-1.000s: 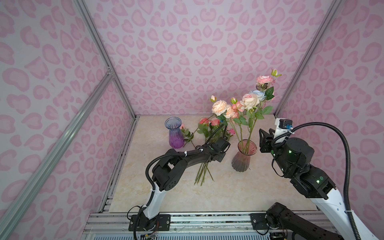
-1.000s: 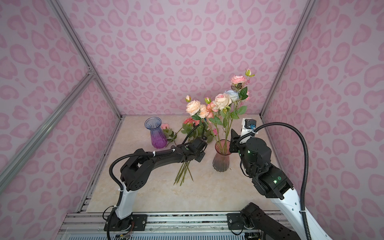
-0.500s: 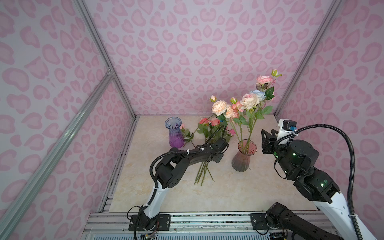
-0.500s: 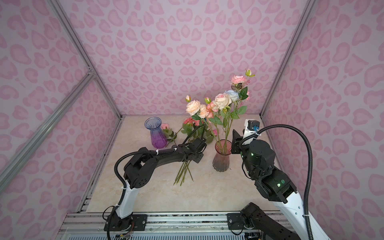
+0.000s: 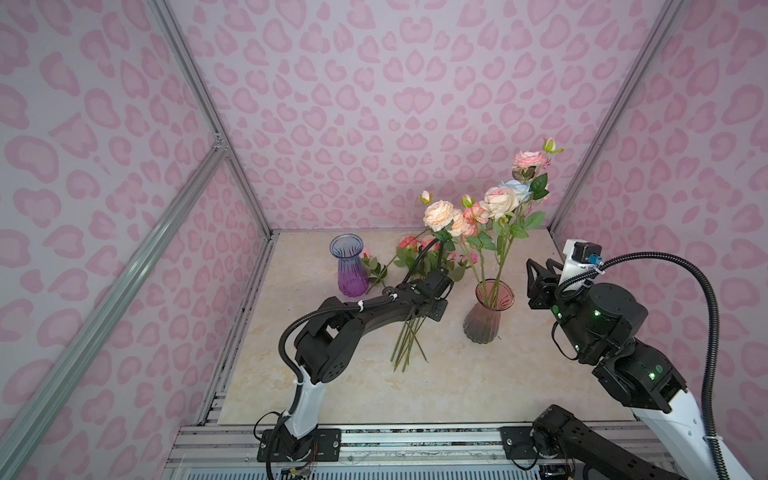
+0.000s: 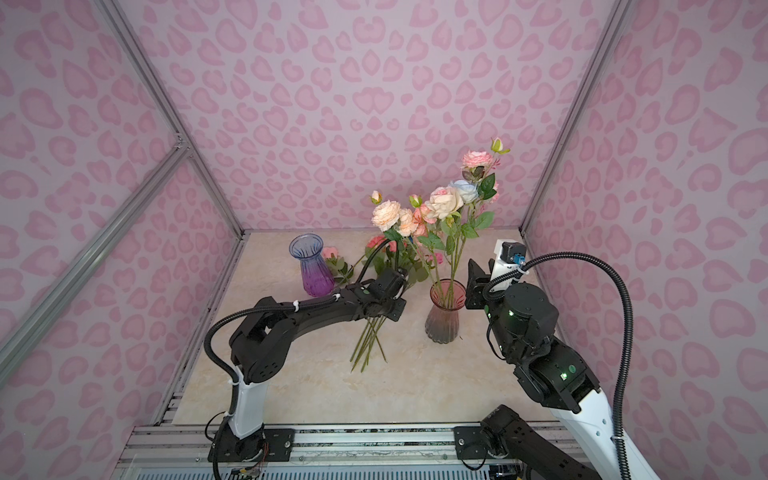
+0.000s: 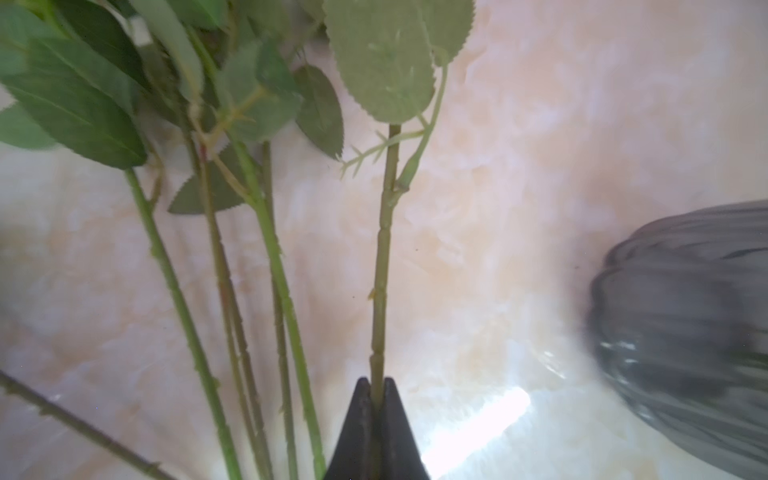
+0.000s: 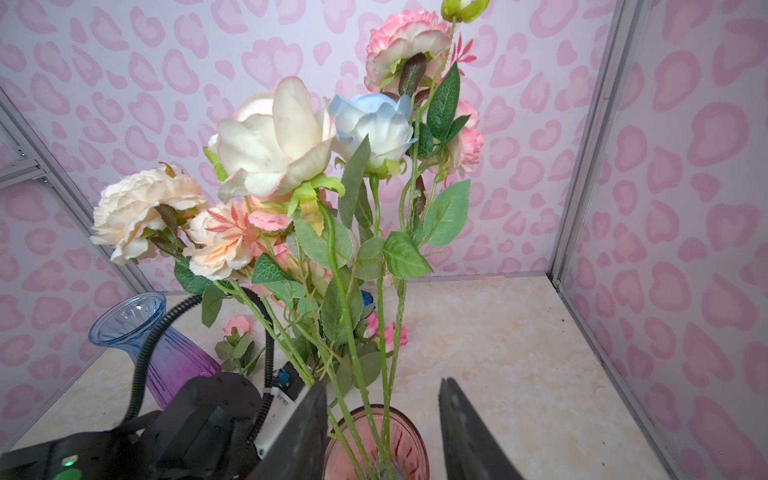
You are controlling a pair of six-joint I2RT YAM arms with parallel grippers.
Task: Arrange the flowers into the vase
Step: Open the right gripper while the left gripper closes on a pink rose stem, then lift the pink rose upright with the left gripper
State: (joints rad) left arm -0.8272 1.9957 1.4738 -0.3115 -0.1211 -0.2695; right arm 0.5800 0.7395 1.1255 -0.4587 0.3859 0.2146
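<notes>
Loose flowers (image 5: 409, 338): a bundle of leafy stems lying flat on the worktop (image 5: 332, 374), between the two vases. Cut ends point toward the near edge. Pink blooms lie toward the back wall, partly hidden behind the left arm in both top views.

Arranged flowers (image 5: 498, 203): several stems standing upright in the pink vase (image 5: 484, 320). Heads are peach, cream, pale blue and pink, and the tallest pink head leans toward the right rear corner. The right wrist view shows the same bunch (image 8: 274, 141) rising from the vase mouth (image 8: 411, 444).

Left gripper (image 7: 377, 384): closed tight on a single green stem (image 7: 382, 270). The left wrist view shows the stem pinched between the two dark fingertips with no gap. At least four further stems lie just beside it, ungripped. The ribbed grey lower body of the pink vase (image 7: 685, 332) is near, apart from the held stem.

Right gripper (image 8: 382, 382): partly open and holding nothing. It is held close to the pink vase on its right side, well above rim height (image 5: 540, 266). The standing stems show between its fingertips in the wrist view, and contact cannot be confirmed.

Purple vase (image 5: 352, 274): upright and empty, left of the bundle, with one small pink sprig lying just beside it.
</notes>
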